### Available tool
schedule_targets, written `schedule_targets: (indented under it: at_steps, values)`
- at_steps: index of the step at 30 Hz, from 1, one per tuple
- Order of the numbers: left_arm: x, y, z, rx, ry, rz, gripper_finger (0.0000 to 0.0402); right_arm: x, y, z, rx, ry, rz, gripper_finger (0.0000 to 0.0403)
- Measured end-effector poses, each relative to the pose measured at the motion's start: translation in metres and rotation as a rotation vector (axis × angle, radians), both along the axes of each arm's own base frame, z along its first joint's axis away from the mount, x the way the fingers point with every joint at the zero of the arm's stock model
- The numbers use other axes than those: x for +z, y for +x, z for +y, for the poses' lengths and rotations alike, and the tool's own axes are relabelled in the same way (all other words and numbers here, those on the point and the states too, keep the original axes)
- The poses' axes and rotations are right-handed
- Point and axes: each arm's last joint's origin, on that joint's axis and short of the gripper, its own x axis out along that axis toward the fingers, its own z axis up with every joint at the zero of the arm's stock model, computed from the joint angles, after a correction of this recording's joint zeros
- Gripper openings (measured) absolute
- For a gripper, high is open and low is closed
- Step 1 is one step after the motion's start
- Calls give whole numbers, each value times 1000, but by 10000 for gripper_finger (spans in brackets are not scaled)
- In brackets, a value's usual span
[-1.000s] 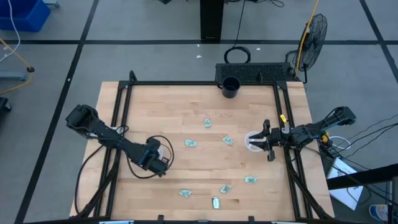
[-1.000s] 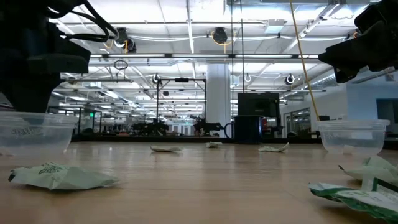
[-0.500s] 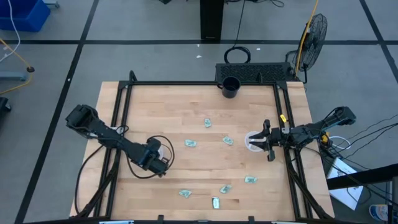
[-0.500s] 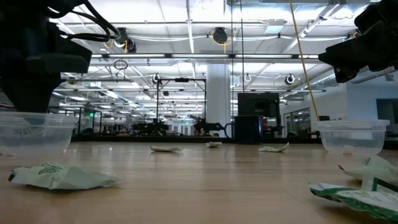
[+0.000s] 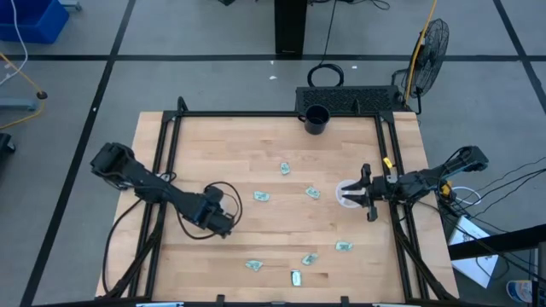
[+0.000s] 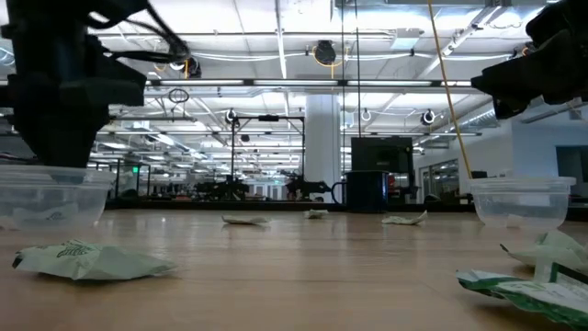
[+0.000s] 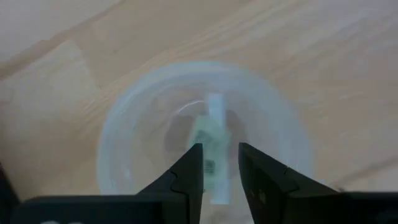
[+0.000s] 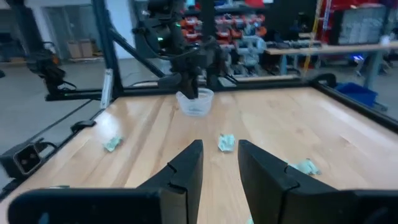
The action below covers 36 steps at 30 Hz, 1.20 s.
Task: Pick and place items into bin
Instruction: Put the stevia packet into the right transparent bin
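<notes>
Table (image 5: 256,145) of pale wood in a black frame, taken as landmark. Left gripper (image 5: 223,223) stood over the table's left-centre, directly above a clear cup (image 7: 202,134); its fingers (image 7: 189,171) were set narrowly apart with nothing between them, and one pale green item (image 7: 210,143) lay in the cup's bottom beneath them. Right gripper (image 5: 367,194) hung at the table's right side above a second clear cup (image 5: 348,194), fingers (image 8: 186,165) a narrow gap apart and holding nothing. Loose items were scattered on the wood between the two cups and toward the near edge: one near the centre (image 5: 285,169), one just left of it and nearer (image 5: 261,197), one beside the right cup (image 5: 313,194), one nearer the edge on the right (image 5: 344,246), and three in a low group (image 5: 253,265) (image 5: 308,259) (image 5: 295,278). Black mug (image 5: 316,119) stood at the table's far edge, just in front of a black tray (image 5: 350,101). Fan (image 5: 431,47) stood on the floor beyond the far right corner.
</notes>
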Motion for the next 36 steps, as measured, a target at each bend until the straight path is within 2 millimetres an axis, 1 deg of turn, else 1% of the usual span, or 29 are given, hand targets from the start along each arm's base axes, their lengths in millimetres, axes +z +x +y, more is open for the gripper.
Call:
schedule_targets:
  at_steps: [4,7,9,11,14,17,21,24,27,29,33,36]
  values:
    - [17,7,1,-35,-27,-47,100,5,1,0,5,-27,-44,116]
    - [40,15,3,-48,-49,-132,94,4,2,1,6,-96,-30,133]
    - [55,19,5,-65,-26,-196,93,3,4,2,4,-151,-12,142]
    - [71,25,9,-85,33,-270,93,3,7,2,-3,-205,-6,147]
    - [92,33,15,-124,174,-365,93,18,14,1,-32,-262,-55,151]
    - [107,42,22,-159,327,-441,93,24,23,0,-64,-275,2,153]
    - [116,53,30,-210,448,-503,93,34,39,-3,-109,-281,105,153]
    - [120,62,36,-243,464,-535,93,40,53,-6,-144,-312,200,153]
    - [122,68,42,-253,463,-561,93,39,68,-13,-186,-335,306,152]
    - [124,71,46,-249,470,-576,93,35,77,-18,-197,-326,368,149]
    - [126,75,53,-271,503,-581,93,21,98,-29,-131,-256,483,138]
    - [127,77,58,-301,528,-570,93,8,113,-38,-151,-239,512,131]
